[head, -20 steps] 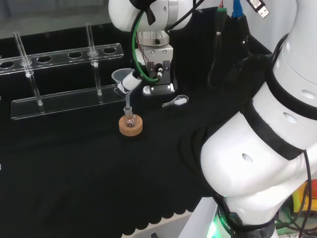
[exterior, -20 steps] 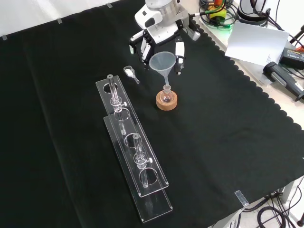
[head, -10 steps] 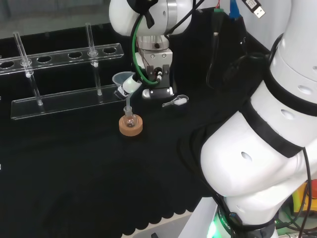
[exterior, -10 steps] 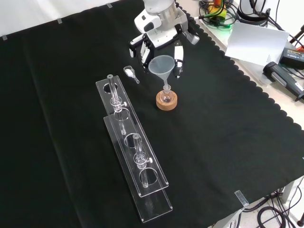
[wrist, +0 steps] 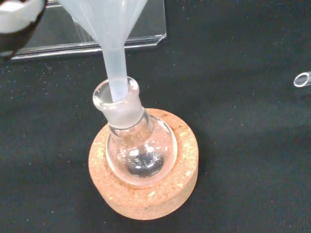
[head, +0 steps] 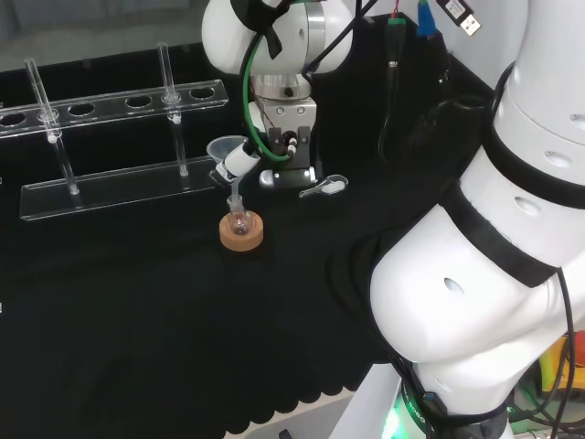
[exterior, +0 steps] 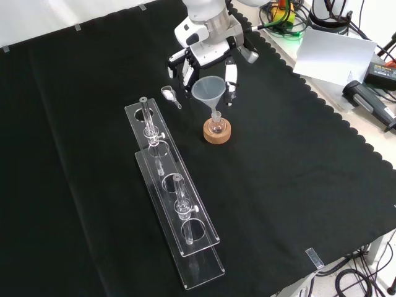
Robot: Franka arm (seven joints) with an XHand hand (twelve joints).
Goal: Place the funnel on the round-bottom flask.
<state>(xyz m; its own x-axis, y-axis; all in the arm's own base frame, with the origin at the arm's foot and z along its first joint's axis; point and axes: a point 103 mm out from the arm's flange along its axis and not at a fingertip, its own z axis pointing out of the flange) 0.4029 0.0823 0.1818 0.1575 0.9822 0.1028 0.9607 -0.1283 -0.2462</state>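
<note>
The hand (exterior: 207, 59) is pinching the clear funnel (exterior: 209, 90) at its rim, holding its stem inside the neck of the round-bottom flask (wrist: 137, 145), which is sitting on a cork ring (wrist: 146, 191).

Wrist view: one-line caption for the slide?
Funnel stem inside the neck of the round flask, which sits upright in its cork ring on black cloth.
</note>
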